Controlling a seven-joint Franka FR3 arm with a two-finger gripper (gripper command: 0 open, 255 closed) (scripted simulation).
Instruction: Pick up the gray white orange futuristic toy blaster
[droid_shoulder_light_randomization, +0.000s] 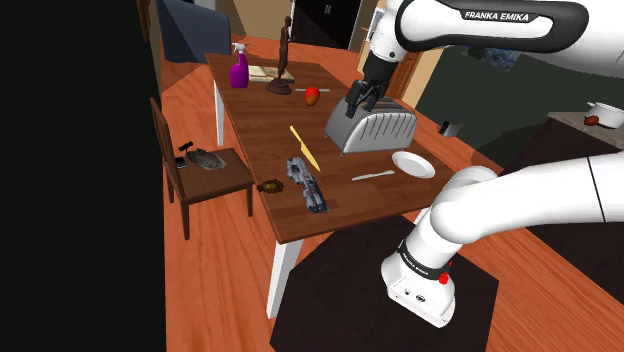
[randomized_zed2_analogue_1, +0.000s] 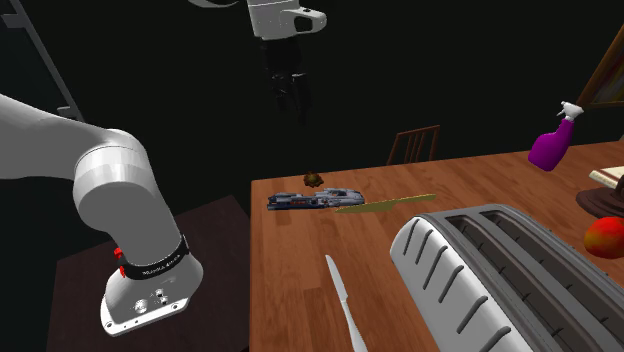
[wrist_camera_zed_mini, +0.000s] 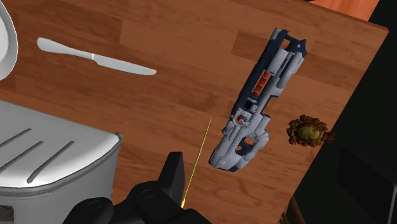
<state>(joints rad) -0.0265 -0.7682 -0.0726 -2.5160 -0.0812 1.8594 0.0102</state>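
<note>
I work over a brown wooden table (droid_shoulder_light_randomization: 255, 125) on an orange-brown floor (droid_shoulder_light_randomization: 190, 90), with a chair (droid_shoulder_light_randomization: 205, 175) at its side. The toy blaster (droid_shoulder_light_randomization: 307, 184) lies flat near the table's lower edge in the shoulder view, just beside a small brown lump (droid_shoulder_light_randomization: 269, 186). My claw (droid_shoulder_light_randomization: 358, 103) hangs high over the table, beside the grey toaster (droid_shoulder_light_randomization: 372, 128), well apart from the blaster; wide or narrow, I cannot tell. The shoulder view takes in a white plate (droid_shoulder_light_randomization: 413, 164) and a purple spray bottle (droid_shoulder_light_randomization: 239, 70); the wrist view gives the blaster's orange stripes
</note>
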